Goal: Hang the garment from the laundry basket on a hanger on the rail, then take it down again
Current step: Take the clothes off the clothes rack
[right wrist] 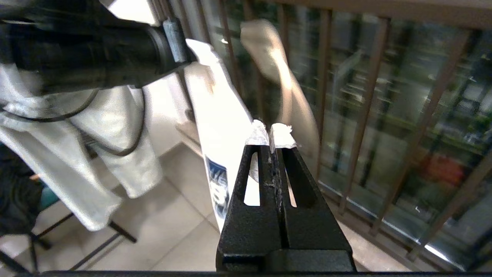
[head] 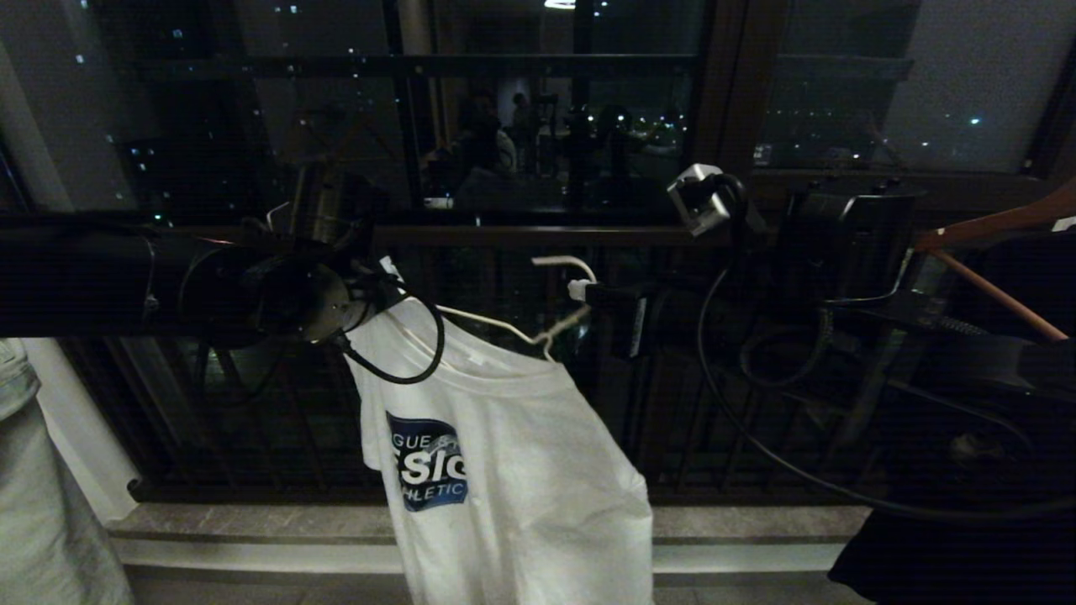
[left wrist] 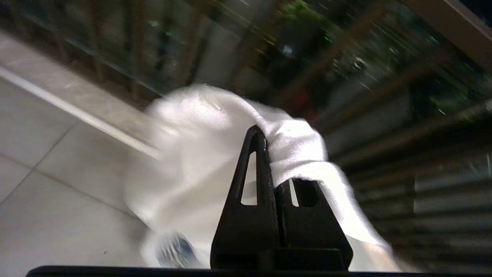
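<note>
White T-shirt (head: 521,470) hung lengthwise, hem down, print facing near, w/ wire hanger (head: 538,332) tilted in its collar. Left gripper (left wrist: 269,134) pinched its left shoulder; right gripper (head: 588,292) clamped hanger's hook.

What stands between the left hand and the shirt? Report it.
Nothing visible. The left hand is shut on a bunched fold of the shirt, with the cloth pinched between its fingers and draped over one of them. The shirt's free part hangs below, with no other thing against it.
</note>
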